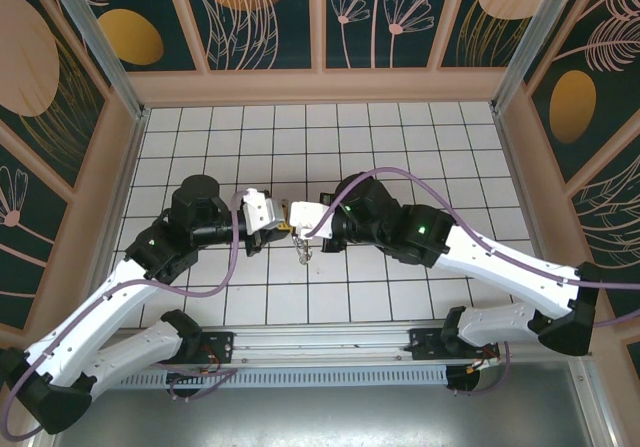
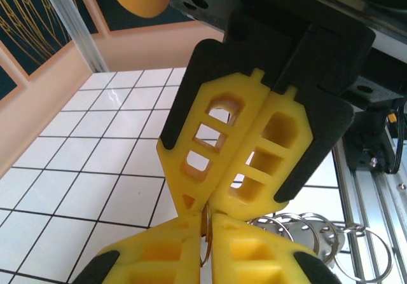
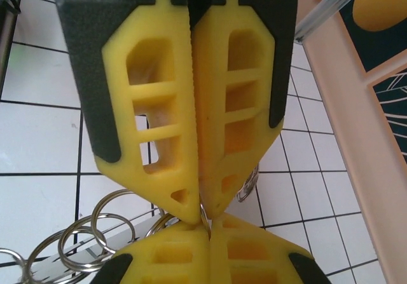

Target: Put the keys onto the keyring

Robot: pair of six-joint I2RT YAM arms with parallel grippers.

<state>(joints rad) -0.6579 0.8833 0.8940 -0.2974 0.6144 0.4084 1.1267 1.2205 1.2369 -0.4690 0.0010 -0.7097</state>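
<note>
White tiled table (image 1: 300, 137), dark grid lines

Left gripper (image 2: 206, 225), right gripper (image 2: 207, 202), tips together on keyring (image 2: 206, 249)

I've got open tabletop (image 1: 400, 132) beyond and on both sides — room to pass. The middle is blocked: two sets of fingers (image 3: 210, 125) meet tip to tip, rings (image 1: 303, 253) dangling beneath. Side walls (image 1: 108, 177) hem the edges.

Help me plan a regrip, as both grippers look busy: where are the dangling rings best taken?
Probably an end ring of the rings, from the side, closing across its flat faces: thin loops pinch best that way, and that end hangs clear of the left gripper and right gripper, both shut tip to tip on one ring.
</note>
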